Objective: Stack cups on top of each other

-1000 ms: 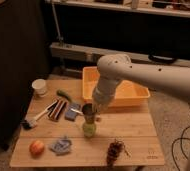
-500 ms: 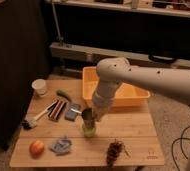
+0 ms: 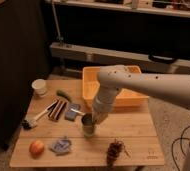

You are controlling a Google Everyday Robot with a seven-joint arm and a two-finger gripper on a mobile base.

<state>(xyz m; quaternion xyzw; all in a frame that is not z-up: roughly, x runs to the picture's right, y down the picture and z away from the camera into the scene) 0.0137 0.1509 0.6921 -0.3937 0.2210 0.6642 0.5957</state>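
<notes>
A shiny dark grey metal cup (image 3: 87,120) is held by my gripper and being lowered into a translucent light green cup (image 3: 89,132) near the middle of the wooden table (image 3: 133,145). My gripper (image 3: 94,118) comes down from the white arm and is at the metal cup's rim, on its right side. A cream-white cup (image 3: 39,87) stands alone at the table's far left corner, well away from the gripper.
A large yellow-orange bin (image 3: 119,92) stands behind the arm. A green vegetable (image 3: 64,94), a brush (image 3: 35,119), a brown bar (image 3: 58,109) and a grey-blue block (image 3: 73,111) lie left of the cups. An apple (image 3: 36,147), a crumpled cloth (image 3: 61,145) and a pine cone (image 3: 114,149) lie along the front.
The gripper has sunk slightly over the green cup, and the dark cup is now lower in it. Nothing else on the table has moved.
</notes>
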